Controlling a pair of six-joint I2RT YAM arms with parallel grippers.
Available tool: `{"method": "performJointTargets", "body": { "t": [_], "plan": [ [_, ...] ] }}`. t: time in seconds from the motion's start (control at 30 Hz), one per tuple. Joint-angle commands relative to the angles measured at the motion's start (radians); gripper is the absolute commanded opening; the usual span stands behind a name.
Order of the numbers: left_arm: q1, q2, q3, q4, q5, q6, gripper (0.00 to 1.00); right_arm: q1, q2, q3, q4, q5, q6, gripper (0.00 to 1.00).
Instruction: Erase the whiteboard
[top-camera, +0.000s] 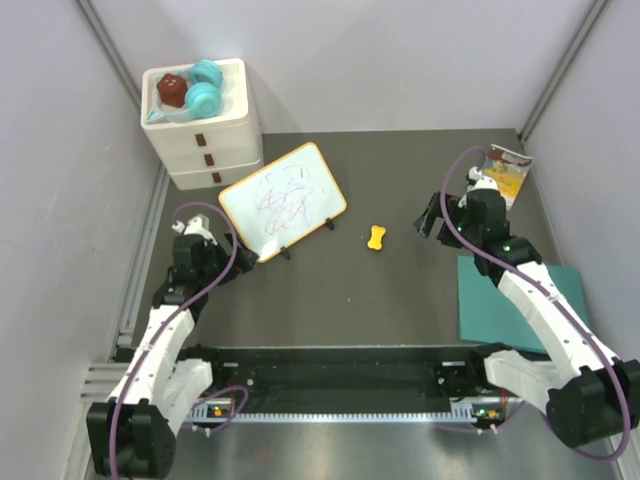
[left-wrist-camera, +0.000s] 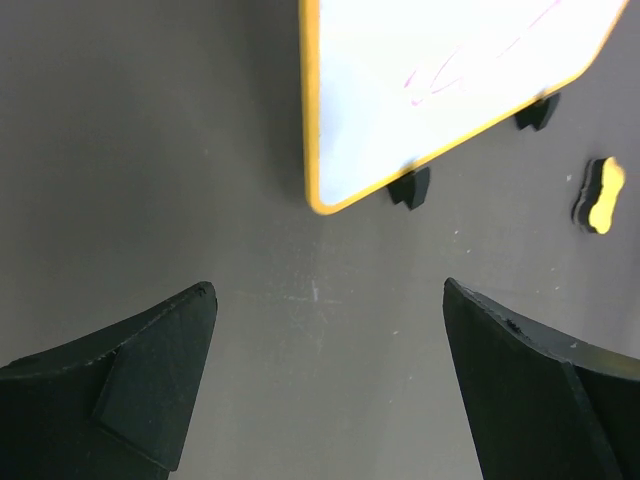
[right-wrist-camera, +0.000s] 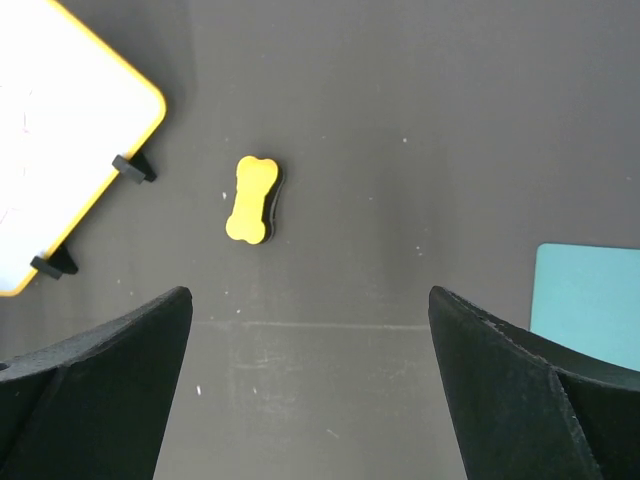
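The whiteboard (top-camera: 283, 200), white with an orange-yellow frame and black feet, lies tilted on the dark table and bears pink-purple scribbles. It also shows in the left wrist view (left-wrist-camera: 430, 80) and the right wrist view (right-wrist-camera: 60, 140). A yellow bone-shaped eraser (top-camera: 377, 238) lies to its right, also in the right wrist view (right-wrist-camera: 251, 199) and the left wrist view (left-wrist-camera: 600, 195). My left gripper (left-wrist-camera: 330, 295) is open and empty, just left of the board's near corner. My right gripper (right-wrist-camera: 310, 300) is open and empty, right of the eraser.
A white three-drawer box (top-camera: 203, 125) with teal and brown toys on top stands at the back left. A teal mat (top-camera: 515, 300) lies at the right. A colourful packet (top-camera: 505, 172) lies at the back right. Grey walls enclose the table.
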Motion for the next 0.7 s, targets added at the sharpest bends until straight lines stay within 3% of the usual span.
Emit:
{"method": "performJointTargets", "body": {
  "t": [0.0, 0.1, 0.27, 0.43, 0.67],
  "plan": [
    [0.005, -0.022, -0.03, 0.115, 0.038, -0.024, 0.99, -0.005, 0.03, -0.01, 0.081, -0.077, -0.006, 0.99],
    [0.013, 0.01, -0.079, 0.207, 0.064, -0.09, 0.99, -0.005, 0.076, -0.004, 0.116, -0.123, -0.007, 0.99],
    [0.028, 0.097, -0.15, 0.362, 0.078, -0.181, 0.84, -0.005, 0.136, 0.045, 0.133, -0.179, -0.033, 0.99],
    [0.076, 0.154, -0.237, 0.581, 0.139, -0.256, 0.81, -0.005, 0.178, 0.108, 0.112, -0.192, -0.064, 0.99],
    [0.076, 0.148, -0.297, 0.626, 0.103, -0.299, 0.61, -0.005, 0.282, 0.156, 0.126, -0.271, -0.049, 0.98]
  ]
}}
